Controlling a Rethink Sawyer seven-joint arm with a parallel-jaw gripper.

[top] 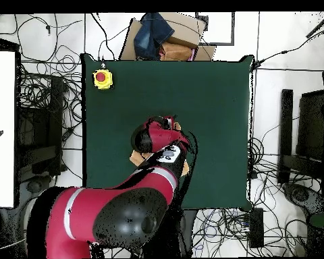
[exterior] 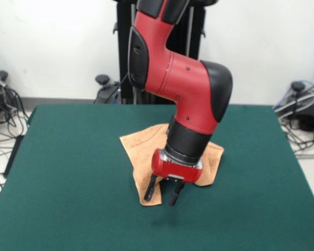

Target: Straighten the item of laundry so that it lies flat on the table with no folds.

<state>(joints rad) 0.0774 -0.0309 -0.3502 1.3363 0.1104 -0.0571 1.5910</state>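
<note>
1. In the front view the table (exterior: 68,172) fills the lower part, its dark green top bare along the left side from the far edge down to the near one.
2. The towel (exterior: 141,146) lies near the middle of the table — peach-orange, rumpled, not flat. Its left corner points outward at about the table's mid-depth, and a narrower flap runs down toward the near side, ending in a rounded tip.
3. Over that flap hangs the gripper (exterior: 163,194), carried by a red wrist block under a black collar. Its two dark fingers (exterior: 150,189) point down and stand apart, with green cloth showing in the gap; the left one overlaps the towel's lower flap, the right one sits just off the towel's edge over the bare table. Neither tip touches the surface.
4. The arm (exterior: 183,78) rises from the wrist up and to the left — red shell, black joint cap on its right — and hides the towel's middle.
5. Right of the wrist, another part of the towel sticks out as a blunt corner, lying on the table.
6. In the overhead view only slivers of the towel (top: 135,159) show beside the arm (top: 124,209), and a yellow box with a red button (top: 102,78) sits at one table corner.
</note>
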